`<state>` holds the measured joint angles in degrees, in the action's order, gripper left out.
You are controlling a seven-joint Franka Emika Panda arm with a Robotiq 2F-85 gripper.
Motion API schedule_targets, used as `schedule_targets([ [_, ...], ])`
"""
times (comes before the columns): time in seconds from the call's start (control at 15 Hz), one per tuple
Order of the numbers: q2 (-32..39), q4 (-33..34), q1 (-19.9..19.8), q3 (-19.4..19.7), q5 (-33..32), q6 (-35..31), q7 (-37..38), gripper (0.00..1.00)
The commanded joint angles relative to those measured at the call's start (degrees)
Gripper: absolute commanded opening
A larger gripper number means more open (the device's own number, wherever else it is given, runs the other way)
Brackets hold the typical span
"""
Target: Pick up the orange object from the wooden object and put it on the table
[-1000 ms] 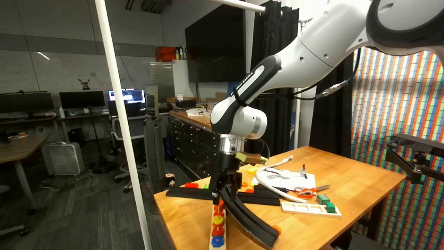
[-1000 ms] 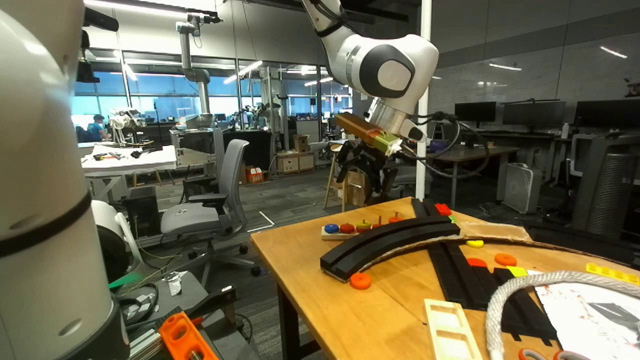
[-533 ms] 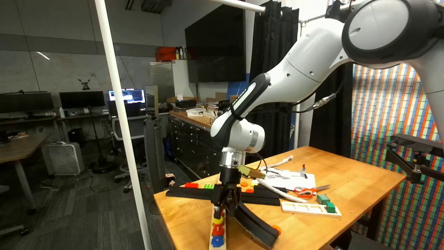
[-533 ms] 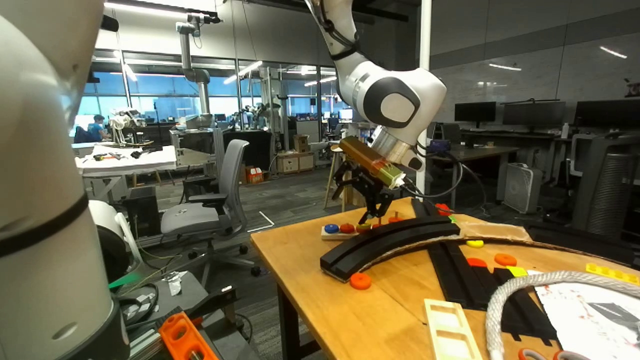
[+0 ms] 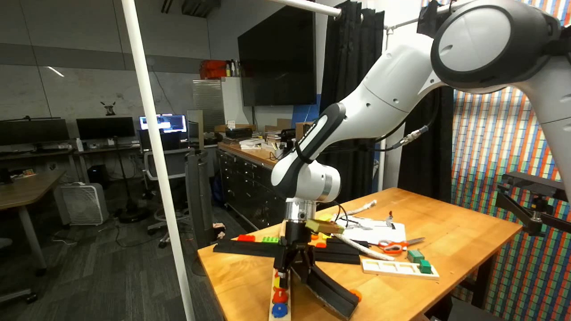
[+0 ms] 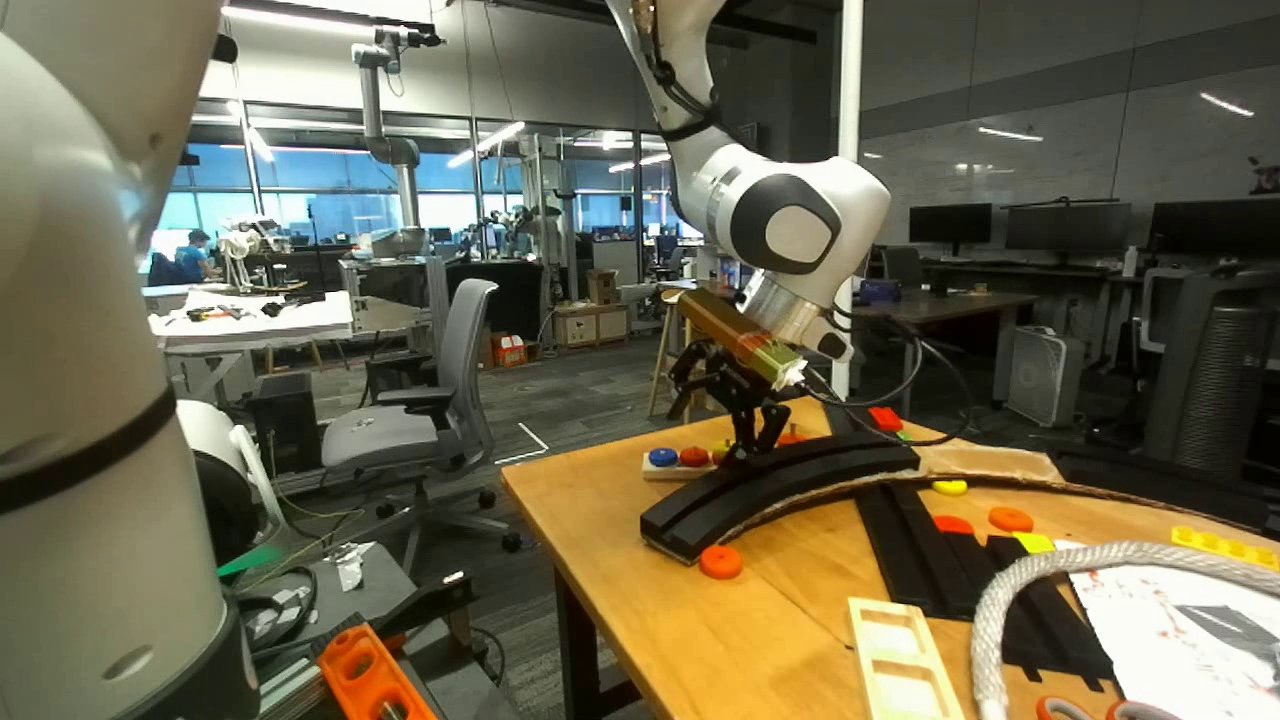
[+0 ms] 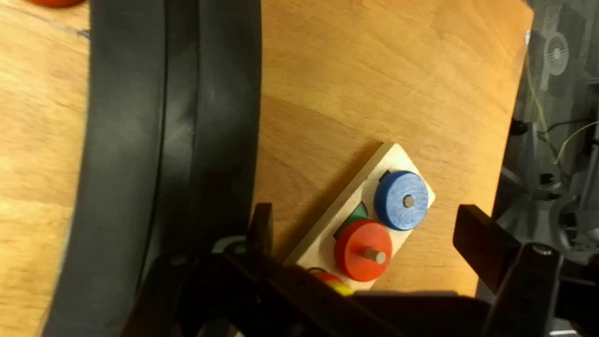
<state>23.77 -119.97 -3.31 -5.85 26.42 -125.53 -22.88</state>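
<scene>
one orange disc [image 6: 795, 437] sits on the board [image 7: 395, 159] in an exterior view, toward the end away from the blue disc [image 7: 393, 200]; i take it as the task's thing, not yet lifted, though the red disc [image 7: 358, 250] leans orange too, so the choice is not certain. the jaws are parted wide, with nothing i can see pinched between them, and they hang low over the board, hiding part of it; whether they touch anything i cannot tell. so the step in hand is, i judge, the approach just before the grasp. next, the jaws need centring on the chosen disc, one on each side, then lowering and closing on its rim. pegs [image 7: 376, 255] stand up through the blue disc and the red disc, so the lift should go straight up until the disc is free; a sideways pull would likely jam it or drag the board. the track [image 7: 220, 93] runs beside the board, and in the wrist view one jaw is right by its edge, so the way down looks tight. after that comes the placing: down on the worktop [image 7: 374, 70], then letting go. the loose disc [image 6: 718, 568] just beside the track is best left alone.
</scene>
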Motion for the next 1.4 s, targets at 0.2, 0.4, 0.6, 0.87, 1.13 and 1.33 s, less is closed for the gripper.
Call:
schedule_targets([
  [0.2, -1.18, -0.19, 5.19, 3.09, -12.15, -3.9, 21.77, 1.0],
  [0.4, -1.28, -0.26, 6.0, 3.65, -15.11, -3.41, 26.92, 1.0],
  [0.6, -1.63, -0.82, 6.21, 4.11, -16.68, -3.73, 30.25, 1.0],
  [0.87, -2.28, -1.66, 5.97, 4.7, -16.93, -4.32, 32.11, 1.0],
  [1.13, -3.06, 0.37, 6.37, 4.0, -18.62, -3.55, 29.71, 1.0],
  [1.33, -3.3, 3.81, 6.45, 2.08, -19.66, -2.27, 24.7, 1.0],
])
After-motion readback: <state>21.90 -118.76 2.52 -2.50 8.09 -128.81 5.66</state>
